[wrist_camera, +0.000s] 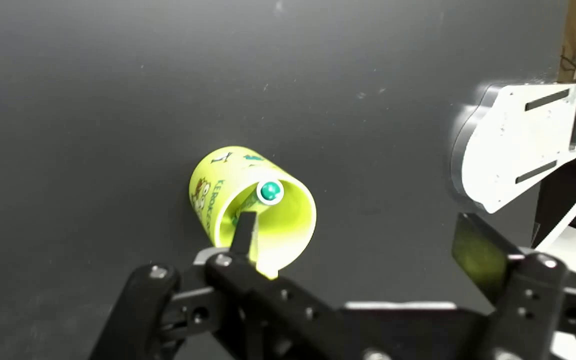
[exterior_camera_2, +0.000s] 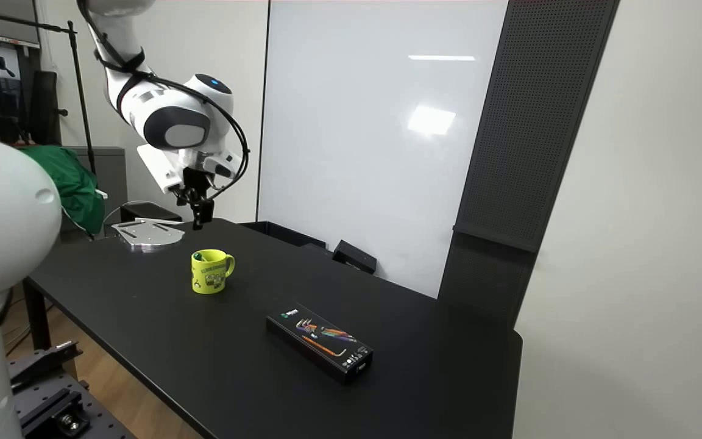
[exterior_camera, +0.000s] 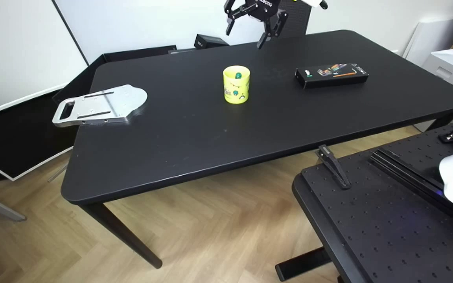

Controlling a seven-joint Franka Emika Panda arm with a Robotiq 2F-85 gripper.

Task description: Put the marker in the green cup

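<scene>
The marker [wrist_camera: 268, 193] rests tilted inside the green cup [exterior_camera: 236, 88], which stands upright on the counter [exterior_camera: 171, 137], while the end effector [exterior_camera: 243, 40] is positioned above the counter, jaws set wide apart

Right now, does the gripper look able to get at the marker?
Probably yes: the gripper is open and empty, and nothing covers the green cup, where the marker leans, one end up. The cup's wall close by may crowd the jaws.
</scene>
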